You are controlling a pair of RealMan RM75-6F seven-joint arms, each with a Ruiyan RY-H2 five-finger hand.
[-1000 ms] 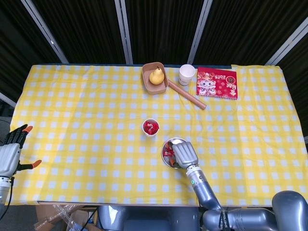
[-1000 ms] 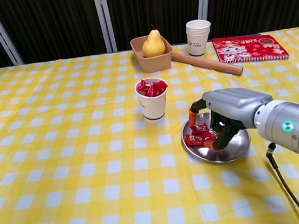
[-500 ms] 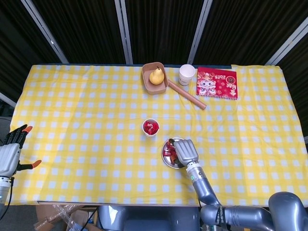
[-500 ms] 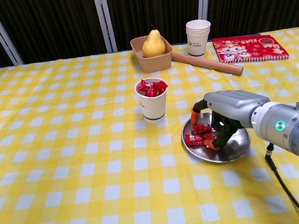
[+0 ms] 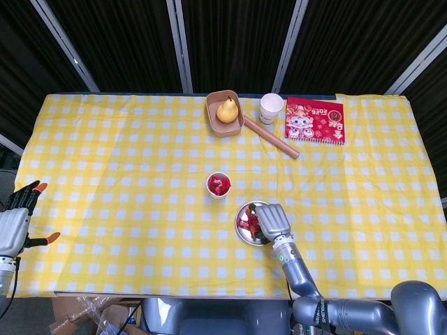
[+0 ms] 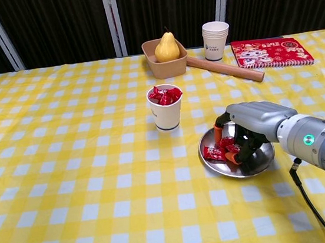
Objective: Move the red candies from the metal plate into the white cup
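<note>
1. Down at the near right, the right hand (image 6: 247,127) arches over the metal plate (image 6: 261,162), its orange-tipped fingers (image 6: 231,158) curled into the red candies (image 6: 216,151); whether it actually grips one I cannot tell.
2. Those candies sit bunched on the left half of the plate, wrappers pointing different ways, so no single long axis can be read.
3. Just left of the plate and farther back stands the white cup (image 6: 166,115), upright, mouth up, already heaped with red candies; bare yellow checked cloth (image 6: 85,166) lies between them.
4. Farther back are a tan bowl (image 6: 154,67) holding a pear (image 6: 166,48), a wooden rolling pin (image 6: 225,69) lying aslant, a stack of paper cups (image 6: 215,39) and a red notebook (image 6: 270,52).
5. Far off at the table's left edge, the left hand (image 5: 15,225) hangs with fingers spread, holding nothing.
</note>
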